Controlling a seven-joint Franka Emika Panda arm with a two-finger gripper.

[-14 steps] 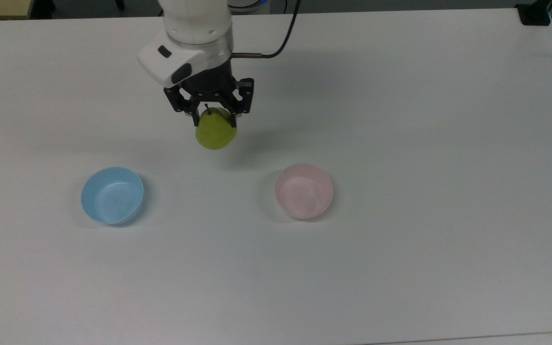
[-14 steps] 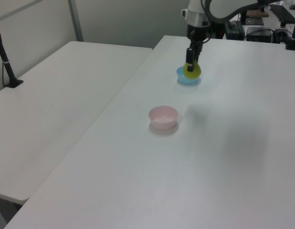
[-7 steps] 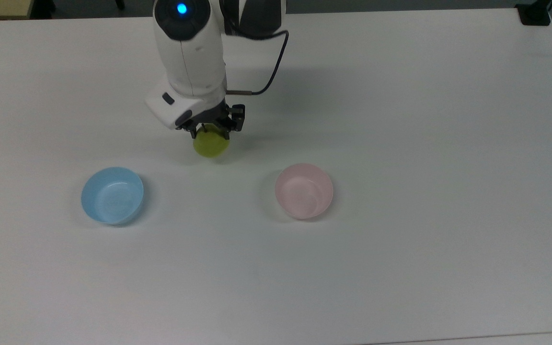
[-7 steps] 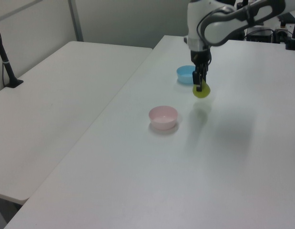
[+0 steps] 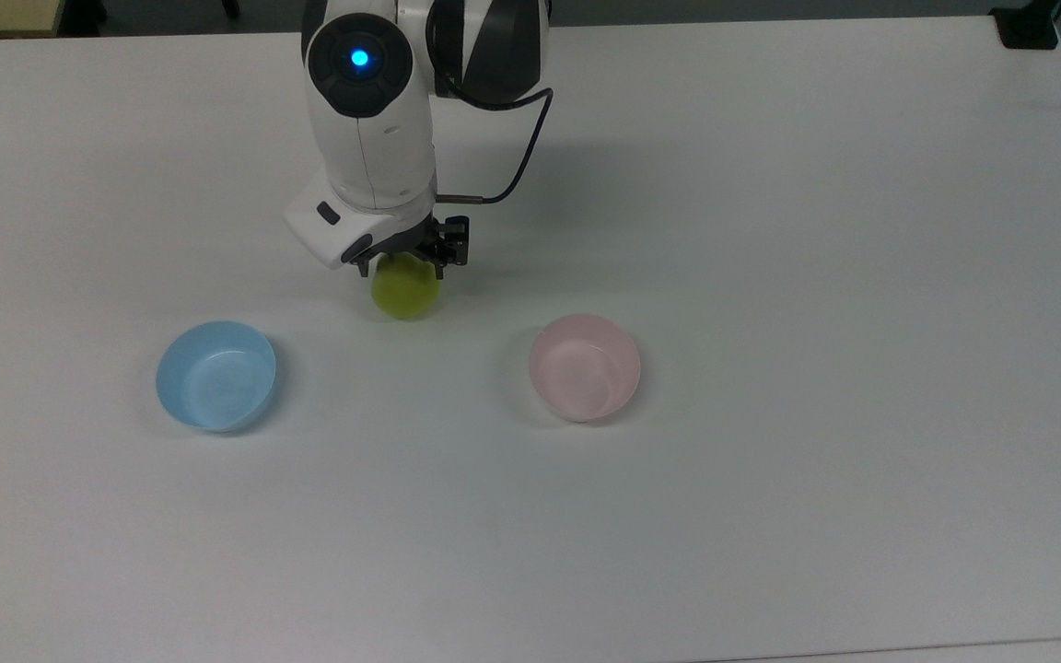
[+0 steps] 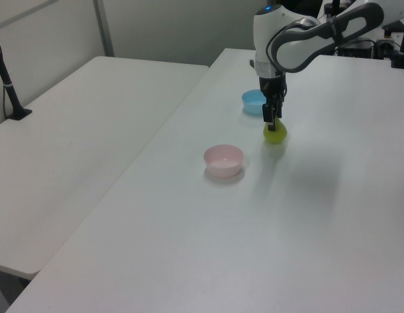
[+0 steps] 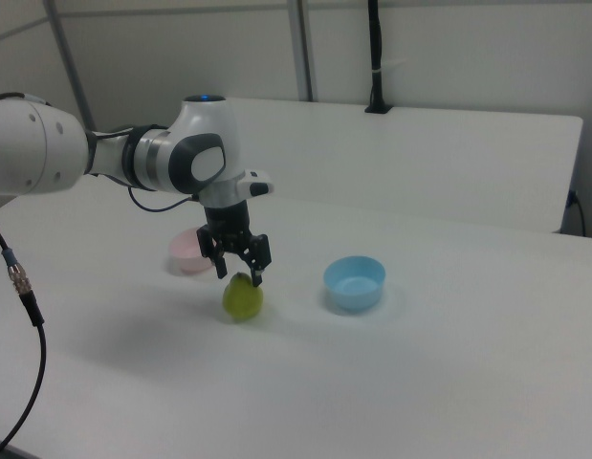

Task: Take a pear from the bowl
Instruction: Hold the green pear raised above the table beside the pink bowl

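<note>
Pear out of the bowl, set down on the surface

Your pear point(image 5: 406, 294) sits loose under the opening pincer point(image 5: 407, 262), on the white surface point(image 5: 770, 230), between the empty pink bowl point(image 5: 585, 366) and the blue bowl point(image 5: 215, 375), clear of both. The set-down looks done; next, you lift clear gently so it doesn't roll.
</note>
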